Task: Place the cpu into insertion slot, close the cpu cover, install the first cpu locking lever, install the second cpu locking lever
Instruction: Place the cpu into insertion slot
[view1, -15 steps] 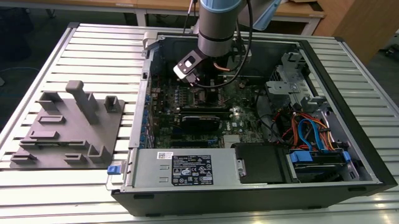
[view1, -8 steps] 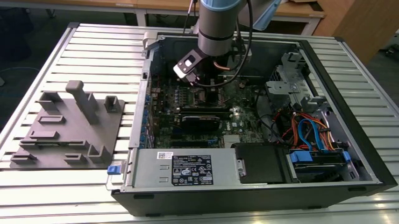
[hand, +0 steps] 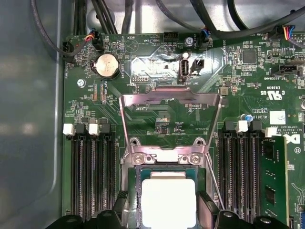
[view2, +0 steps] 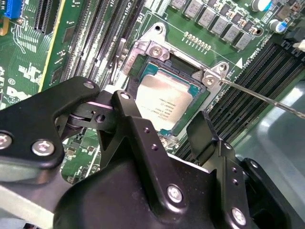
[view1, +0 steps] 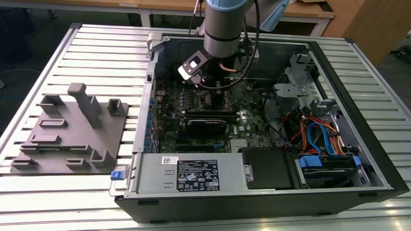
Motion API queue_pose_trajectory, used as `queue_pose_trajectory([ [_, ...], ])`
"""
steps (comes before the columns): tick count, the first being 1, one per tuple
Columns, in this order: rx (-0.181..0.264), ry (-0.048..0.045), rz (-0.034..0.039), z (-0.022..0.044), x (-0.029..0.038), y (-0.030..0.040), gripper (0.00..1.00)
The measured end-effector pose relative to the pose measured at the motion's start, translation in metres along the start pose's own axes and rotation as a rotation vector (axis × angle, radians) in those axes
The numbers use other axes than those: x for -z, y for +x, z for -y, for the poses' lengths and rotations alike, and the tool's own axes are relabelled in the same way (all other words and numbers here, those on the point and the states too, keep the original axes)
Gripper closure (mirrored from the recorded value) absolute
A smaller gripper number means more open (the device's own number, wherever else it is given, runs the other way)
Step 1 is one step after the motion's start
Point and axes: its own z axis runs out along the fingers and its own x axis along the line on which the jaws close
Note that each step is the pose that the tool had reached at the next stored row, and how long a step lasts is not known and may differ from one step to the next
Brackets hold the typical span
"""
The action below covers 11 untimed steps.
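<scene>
The cpu [view2: 164, 102] lies flat in the insertion slot [view2: 181, 64] on the green motherboard, its silvery top facing up; the first wrist view shows the cpu [hand: 169, 205] too. My gripper [view2: 162, 112] hangs just over it, open, with one black finger [view2: 138, 129] on each side of the chip. The cpu cover [hand: 171, 97] is swung back and open, hinged at the slot's far edge. A thin wire locking lever [view2: 262, 98] sticks out unlatched from the slot's corner. In the exterior view my gripper [view1: 209, 89] reaches down into the open computer case.
Long black memory slots [hand: 90, 176] run along both sides of the slot. A round coin battery [hand: 106, 65] and cables lie beyond the cover. The case holds a power supply [view1: 189, 175] and coloured drive cables [view1: 318, 137]. A grey fixture block [view1: 70, 130] sits on the table at the exterior view's left.
</scene>
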Motion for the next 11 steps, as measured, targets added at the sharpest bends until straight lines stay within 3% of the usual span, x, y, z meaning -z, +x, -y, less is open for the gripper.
queue_pose_trajectory([
  [4,-0.011,-0.0003,-0.006,0.0,-0.0002,0.0003,0.33],
  [7,-0.011,-0.0003,-0.005,0.0,-0.0001,0.0002,0.33],
  [9,-0.01,-0.0005,0.0035,0.0,-0.0001,0.0003,0.33],
  [11,-0.01,-0.0011,0.0244,0.0,-0.0001,0.0003,0.33],
])
